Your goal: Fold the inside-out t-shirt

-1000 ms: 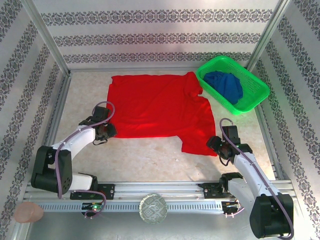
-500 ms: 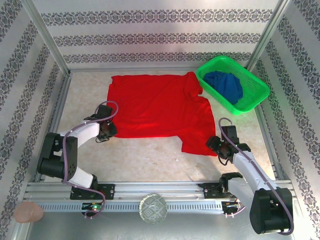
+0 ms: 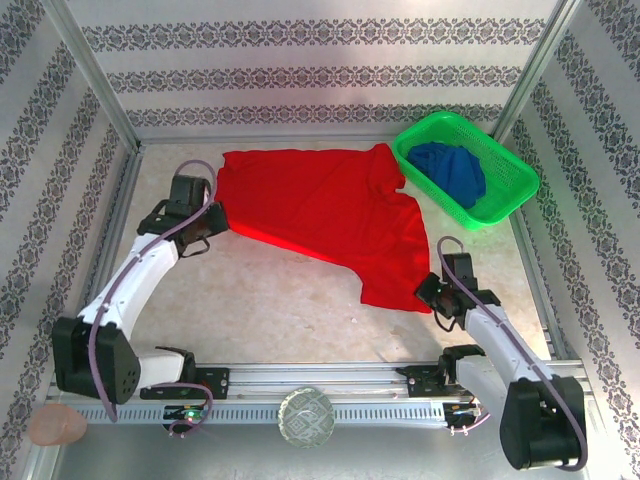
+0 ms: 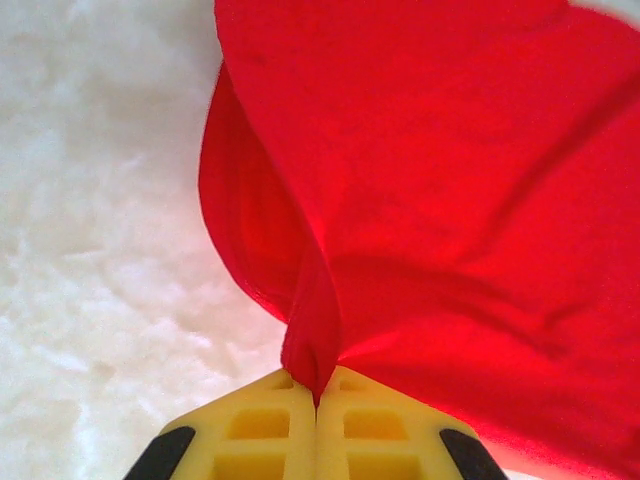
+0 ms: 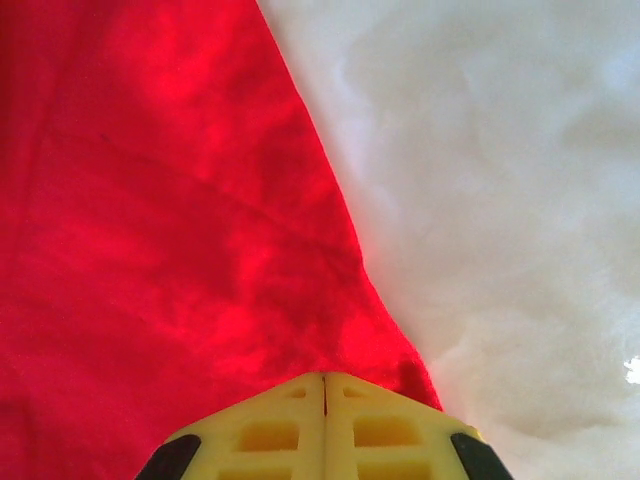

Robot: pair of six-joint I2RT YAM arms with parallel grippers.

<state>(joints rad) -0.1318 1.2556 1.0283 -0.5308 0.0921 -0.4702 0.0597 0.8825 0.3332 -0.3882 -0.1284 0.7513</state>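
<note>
The t-shirt runs off the left wrist view, its pinched fold visible at the tips of the left gripper.

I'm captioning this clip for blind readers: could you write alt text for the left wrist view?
The yellow left claw, shut, pinches a bunched edge of the bright red cloth t-shirt, which fans out upward and to the right. Mottled white tabletop shows on the left.
</note>
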